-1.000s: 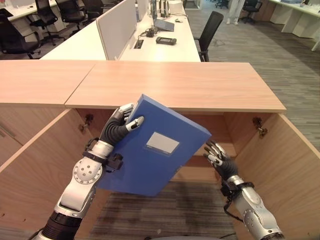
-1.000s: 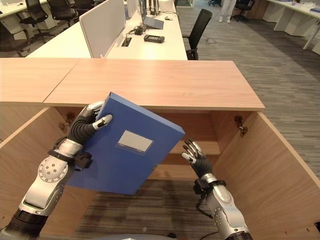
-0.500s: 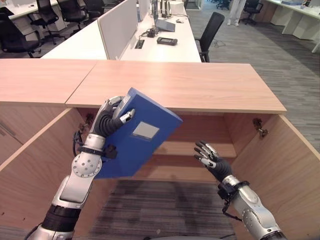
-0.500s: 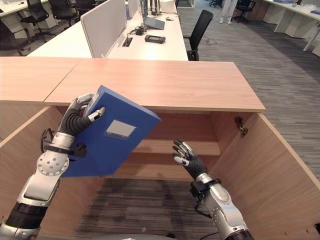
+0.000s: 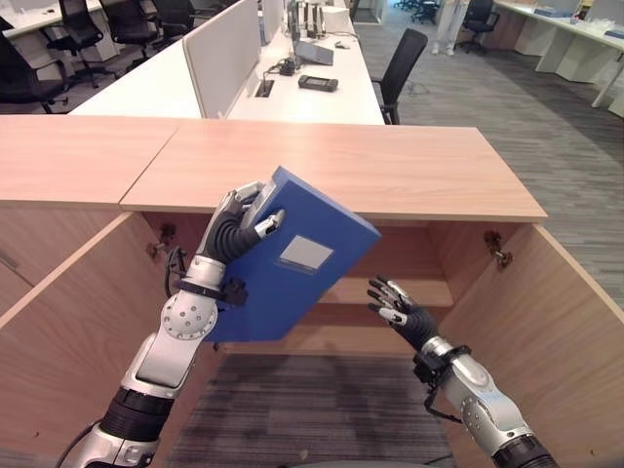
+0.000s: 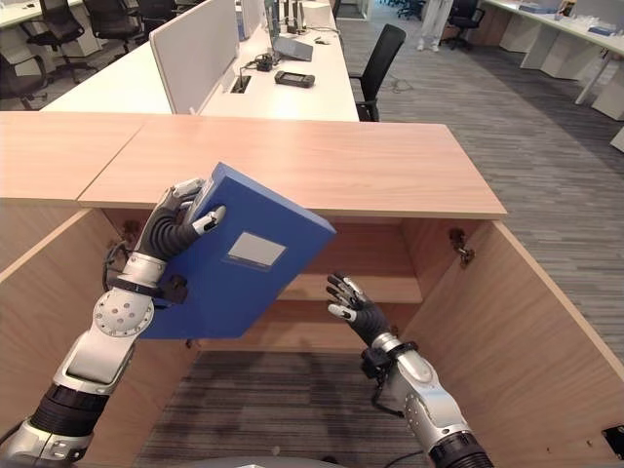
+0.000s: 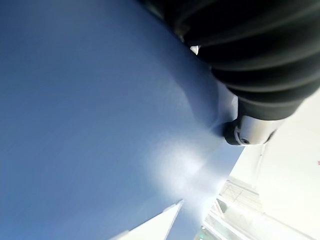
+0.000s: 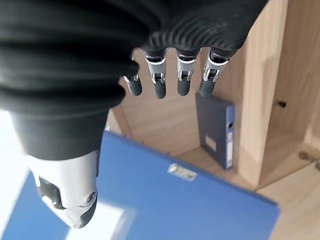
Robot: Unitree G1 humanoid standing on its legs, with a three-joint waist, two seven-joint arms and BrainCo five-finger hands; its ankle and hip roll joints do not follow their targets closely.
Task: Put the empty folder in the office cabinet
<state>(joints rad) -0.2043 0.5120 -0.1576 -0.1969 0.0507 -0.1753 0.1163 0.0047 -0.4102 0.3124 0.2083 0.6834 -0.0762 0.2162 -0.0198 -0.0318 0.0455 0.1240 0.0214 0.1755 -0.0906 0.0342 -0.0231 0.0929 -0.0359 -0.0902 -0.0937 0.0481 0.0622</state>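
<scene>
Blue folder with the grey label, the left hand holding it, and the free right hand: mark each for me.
Blue folder (image 5: 312, 229): left eye view, front cover above the label.
Left hand (image 5: 237, 231): left eye view, dark ribbed cover.
Right hand (image 6: 358, 307): right eye view, back of hand.

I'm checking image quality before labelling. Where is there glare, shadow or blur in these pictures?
Left wrist view: a pale glare patch on the blue folder, which is soft from closeness. Right wrist view: the near folder edge is blurred; a second folder inside the cabinet is sharper. Left eye view: evenly lit, with the cabinet interior shaded under its top.
</scene>
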